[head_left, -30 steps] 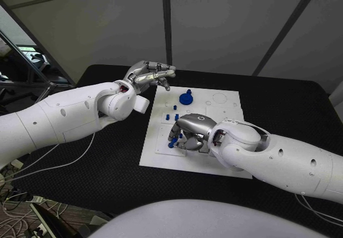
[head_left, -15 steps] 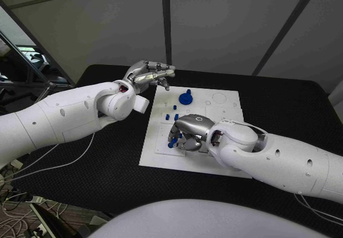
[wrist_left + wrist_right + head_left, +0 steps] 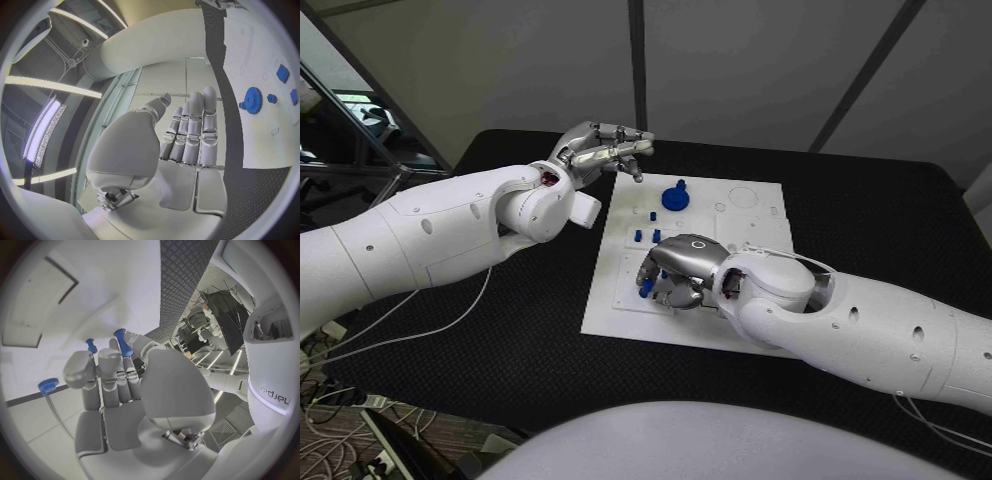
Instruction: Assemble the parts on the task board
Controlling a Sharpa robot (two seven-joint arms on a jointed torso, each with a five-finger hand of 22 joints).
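While the two white arms reach in over the black table (image 3: 516, 330), one white task board (image 3: 747, 215) lies in the middle of it, and both hands work at opposite ends; the right hand (image 3: 678, 272) is curled down on the board's near half, pinching one blue peg (image 3: 122, 342) upright between its fingers, the peg showing just at the hand's edge; the left hand (image 3: 600, 150) hovers off the board's far corner, fingers straight and close together, holding nothing that I can see. On the board I count one blue gear (image 3: 676, 197) toward the far end, and a few small blue pieces (image 3: 646, 236) standing between the gear and the right hand; the exact number is hard to tell. The only writing I can read is "Sharpa", reversed, on the right arm's casing (image 3: 275, 396).
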